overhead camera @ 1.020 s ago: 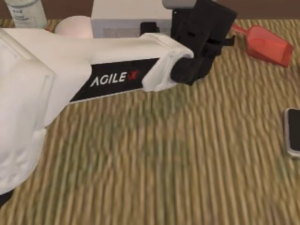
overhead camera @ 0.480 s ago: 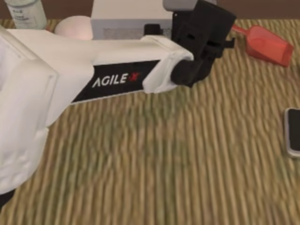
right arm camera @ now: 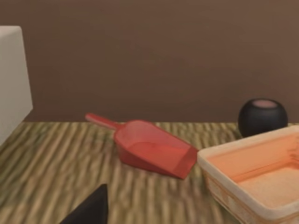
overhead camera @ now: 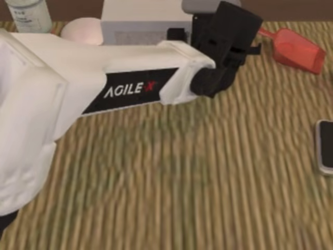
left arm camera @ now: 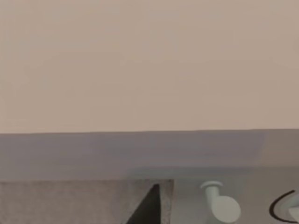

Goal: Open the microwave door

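The white microwave (overhead camera: 138, 13) stands at the table's far edge, left of centre. Its microwave door (overhead camera: 136, 37) shows a grey speckled window and looks flat against the front. My left arm reaches in from the left, and my left gripper (overhead camera: 225, 39) hangs over the microwave's right end, hiding the knob panel from above. In the left wrist view the mesh window (left arm camera: 70, 203) is very close, with a pale knob (left arm camera: 219, 206) beside it. The right arm is out of the top view. Only a dark tip of my right gripper (right arm camera: 91, 210) shows, over the mat.
A red scoop (overhead camera: 297, 50) lies right of the microwave, and a phone (overhead camera: 325, 147) sits at the right edge. A pale bowl (overhead camera: 83, 28) and a bottle (overhead camera: 28, 13) stand far left. An orange tray (right arm camera: 257, 177) and a black ball (right arm camera: 262, 116) are near the scoop.
My left arm and gripper have crept slightly to the right along the microwave's front. The door looks the same.
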